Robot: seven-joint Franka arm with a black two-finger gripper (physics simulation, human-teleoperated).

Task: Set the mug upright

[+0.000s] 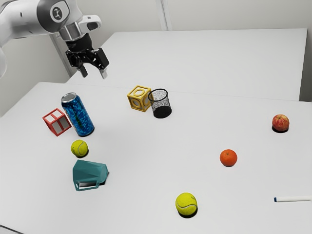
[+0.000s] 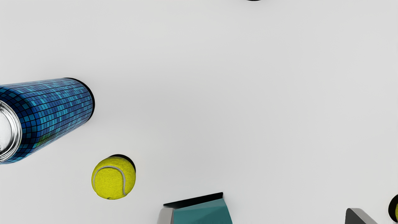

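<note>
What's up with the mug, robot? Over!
Gripper open, holding nothing. Teal mug on its side, not upright yet. One tennis ball close by, blue can past it; might crowd me. Over.

We see our end effector [image 1: 94, 74] in black with grey fingertips. Mug [image 1: 90, 171] by one fingertip: plain teal. Can [image 1: 79, 117]: blue/cyan mosaic, dark grid, silver top. Both tennis balls [image 1: 79, 148]: yellow-green, pale seam. Cubes: red frame [image 1: 58, 122], pale faces; yellow one [image 1: 140, 99], ring pattern. Mesh cup [image 1: 160, 104]: black. Well apart from end effector: apple [image 1: 280, 122] mottled red-yellow, orange [image 1: 228, 158] solid orange, pen [image 1: 293, 199] white, blue end.
</note>
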